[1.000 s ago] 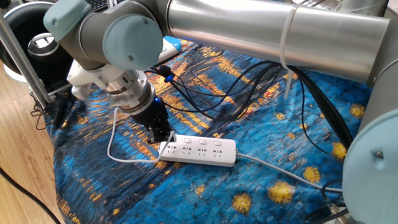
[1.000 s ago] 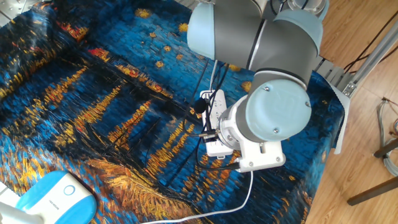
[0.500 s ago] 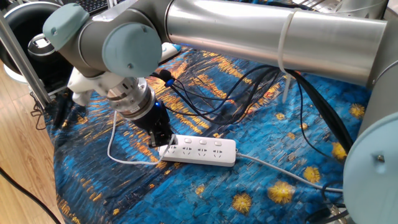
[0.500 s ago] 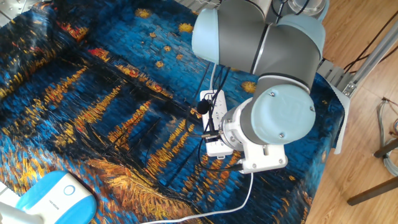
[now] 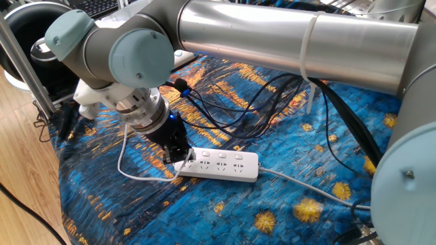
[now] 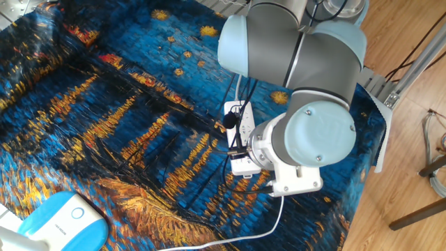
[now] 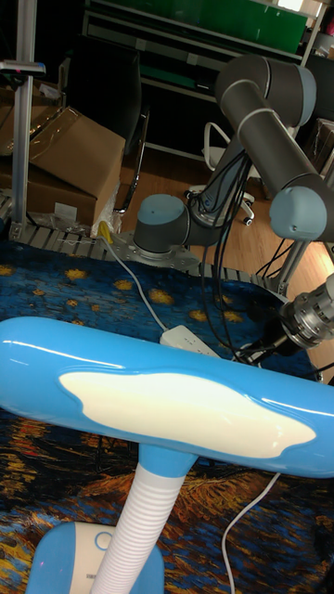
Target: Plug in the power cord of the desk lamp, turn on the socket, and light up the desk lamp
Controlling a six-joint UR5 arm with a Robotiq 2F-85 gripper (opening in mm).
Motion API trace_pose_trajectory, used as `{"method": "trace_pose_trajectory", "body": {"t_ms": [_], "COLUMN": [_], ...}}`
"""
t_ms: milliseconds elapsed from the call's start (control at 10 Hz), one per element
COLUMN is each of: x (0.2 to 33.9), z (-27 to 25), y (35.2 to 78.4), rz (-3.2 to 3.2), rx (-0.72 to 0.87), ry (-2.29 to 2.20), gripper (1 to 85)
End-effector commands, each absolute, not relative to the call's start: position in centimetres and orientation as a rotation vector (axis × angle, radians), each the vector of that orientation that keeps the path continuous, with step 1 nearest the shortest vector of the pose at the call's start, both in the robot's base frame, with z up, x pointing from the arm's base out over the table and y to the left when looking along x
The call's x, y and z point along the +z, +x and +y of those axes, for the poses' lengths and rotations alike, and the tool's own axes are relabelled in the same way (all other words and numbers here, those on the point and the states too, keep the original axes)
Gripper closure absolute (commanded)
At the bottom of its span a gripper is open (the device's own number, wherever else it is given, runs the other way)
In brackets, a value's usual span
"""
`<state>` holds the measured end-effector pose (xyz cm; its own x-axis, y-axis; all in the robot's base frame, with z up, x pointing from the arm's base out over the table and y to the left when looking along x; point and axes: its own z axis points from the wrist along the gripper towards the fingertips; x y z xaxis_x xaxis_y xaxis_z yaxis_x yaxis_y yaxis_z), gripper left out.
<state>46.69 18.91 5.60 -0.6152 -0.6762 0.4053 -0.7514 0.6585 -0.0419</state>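
The socket (image 5: 221,165) is a white power strip lying on the blue patterned cloth; in the other fixed view the socket (image 6: 242,116) is partly hidden under the arm. My gripper (image 5: 179,155) stands at the strip's left end, its black fingers closed over the small white plug. The power cord (image 5: 123,160) loops away from the plug to the left, and the power cord (image 6: 270,223) also shows below my wrist. The desk lamp (image 7: 158,399) fills the tall view with its blue head and white stem. Its base (image 6: 59,222) sits at the cloth's near corner.
Black cables (image 5: 231,102) lie tangled on the cloth behind the strip. The strip's own thicker cable (image 5: 306,188) runs off to the right. A black round device (image 5: 39,42) stands past the table's left corner. A metal frame (image 6: 401,82) flanks the table edge.
My wrist has stayed nearly in place over the strip's end. The gripper stays at the leftmost outlet; strip, cord and lamp have not moved.
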Motion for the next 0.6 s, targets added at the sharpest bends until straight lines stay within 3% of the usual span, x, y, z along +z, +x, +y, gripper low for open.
{"method": "trace_pose_trajectory", "body": {"t_ms": [0,500], "x": [5.9,5.8], "z": [19.6,19.6], "y": [46.7,48.0], "rz": [-2.523,-2.504], "rx": [0.277,0.303], "ry": [1.090,1.073], "gripper": [84.3,84.3]}}
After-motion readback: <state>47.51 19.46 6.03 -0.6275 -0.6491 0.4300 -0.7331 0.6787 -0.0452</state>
